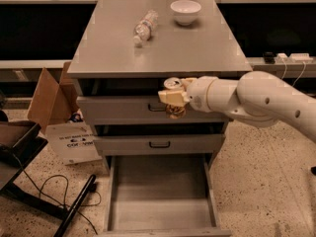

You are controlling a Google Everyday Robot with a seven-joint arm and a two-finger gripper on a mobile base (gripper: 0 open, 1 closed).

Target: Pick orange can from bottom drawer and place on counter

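My gripper [171,98] is shut on the orange can [174,109], whose silver top shows above the cream fingers [168,96] and whose orange-brown body shows below them. I hold it in front of the upper drawer, just below the counter's front edge. The bottom drawer [160,196] is pulled open below, with a bare grey floor. The counter [187,46] is the cabinet's flat grey top.
A clear plastic water bottle [144,26] lies on its side on the counter at the back left, and a white bowl [185,10] stands at the back. A cardboard box [49,100] with a white outside sits left of the cabinet. Cables [54,191] lie on the floor.
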